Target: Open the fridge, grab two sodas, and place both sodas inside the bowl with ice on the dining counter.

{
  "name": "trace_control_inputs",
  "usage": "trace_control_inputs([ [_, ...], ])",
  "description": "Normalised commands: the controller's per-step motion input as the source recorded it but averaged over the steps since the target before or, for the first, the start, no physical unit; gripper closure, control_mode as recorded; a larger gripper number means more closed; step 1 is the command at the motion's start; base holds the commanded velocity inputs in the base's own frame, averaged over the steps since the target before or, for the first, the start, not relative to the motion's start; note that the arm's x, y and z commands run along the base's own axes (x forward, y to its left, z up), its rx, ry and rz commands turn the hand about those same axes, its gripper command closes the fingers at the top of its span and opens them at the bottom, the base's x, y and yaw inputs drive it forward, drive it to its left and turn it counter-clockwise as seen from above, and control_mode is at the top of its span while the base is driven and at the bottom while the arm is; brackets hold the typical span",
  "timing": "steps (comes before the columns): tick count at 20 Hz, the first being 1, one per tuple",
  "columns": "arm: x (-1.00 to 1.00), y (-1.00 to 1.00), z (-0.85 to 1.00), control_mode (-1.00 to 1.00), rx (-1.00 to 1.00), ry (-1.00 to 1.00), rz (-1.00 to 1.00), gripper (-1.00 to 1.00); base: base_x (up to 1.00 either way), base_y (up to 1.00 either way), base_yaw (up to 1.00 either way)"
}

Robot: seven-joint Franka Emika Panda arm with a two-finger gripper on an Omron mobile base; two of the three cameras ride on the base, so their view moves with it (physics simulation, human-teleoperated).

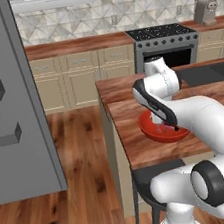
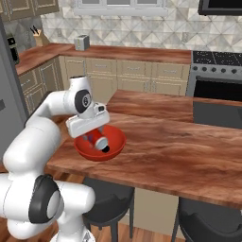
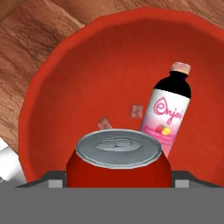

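Observation:
The red-orange bowl (image 1: pixel 147 127) (image 2: pixel 118 142) (image 3: pixel 65 65) sits on the wood-topped dining counter (image 1: pixel 155 153) (image 2: pixel 179 151). My gripper (image 1: pixel 164 127) (image 2: pixel 96 136) (image 3: pixel 118 180) reaches down into it, shut on the red can (image 2: pixel 100 143) (image 3: pixel 118 157), whose silver top faces the hand camera. The pink bottle (image 3: pixel 168 113) with its dark neck lies on the bowl's inner wall just past the can. Two small ice cubes (image 3: pixel 137 110) rest on the bowl's floor. The grey fridge (image 1: pixel 11 98) door, with its shelves, stands open at the left.
Dark stools (image 1: pixel 144 180) (image 2: pixel 108 198) are tucked under the dining counter's near edge. A dark inset panel (image 2: pixel 217 113) lies farther along its top. Behind it run the wall counter (image 1: pixel 74 46) with cream cabinets and the stove (image 1: pixel 164 41).

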Motion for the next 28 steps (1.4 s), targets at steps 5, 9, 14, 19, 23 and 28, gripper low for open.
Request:
trace_control_inputs([
  [5, -0.03, 0.04, -0.01, -1.0, 0.0, 0.04, 0.03, 1.0, 0.0, 0.0, 0.0],
  [9, 0.05, 0.0, -0.1, -1.0, 0.0, 0.0, 0.02, 1.0, 0.0, 0.0, 0.0],
  [14, 0.0, 0.01, -0.19, -1.0, 0.0, 0.0, 0.03, 1.0, 0.0, 0.0, 0.0],
  [19, 0.0, 0.03, -0.22, -1.0, 0.0, 0.0, 0.04, 1.0, 0.0, 0.0, 0.0],
  [23, 0.0, 0.0, -0.21, -1.0, 0.0, 0.0, 0.05, 1.0, 0.0, 0.0, 0.0],
  [28, 0.0, 0.0, -0.21, -1.0, 0.0, 0.0, 0.06, 1.0, 0.0, 0.0, 0.0],
])
